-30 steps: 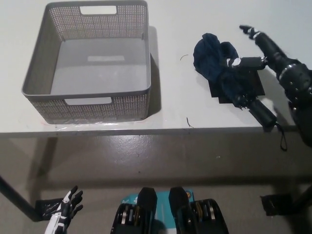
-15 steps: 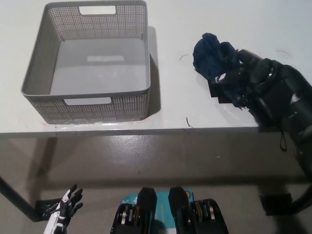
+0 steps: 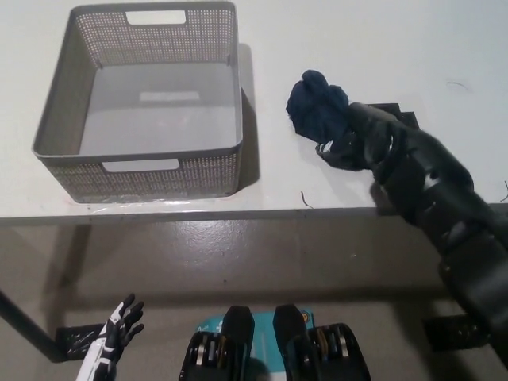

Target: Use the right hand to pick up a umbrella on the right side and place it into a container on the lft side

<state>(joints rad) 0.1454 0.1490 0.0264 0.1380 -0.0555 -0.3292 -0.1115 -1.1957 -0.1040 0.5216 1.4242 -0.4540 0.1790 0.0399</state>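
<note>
A folded dark blue umbrella [image 3: 315,103] lies on the white table, right of the basket. My black right hand [image 3: 359,139] is closing on the umbrella, covering its handle end; only the bunched blue canopy shows, at the hand's left. The grey perforated basket [image 3: 57,103] stands on the table's left part, with nothing inside. My white left hand [image 3: 117,337] hangs low at the bottom left, below the table's front edge, fingers spread, holding nothing.
A black flat patch [image 3: 394,111] lies on the table behind my right hand. The table's front edge [image 3: 238,211] crosses the picture, with floor below it. White tabletop [image 3: 274,163] lies between basket and umbrella.
My right hand has come down and is closing on the umbrella, which has shifted slightly left toward the basket. The left hand has barely moved.
</note>
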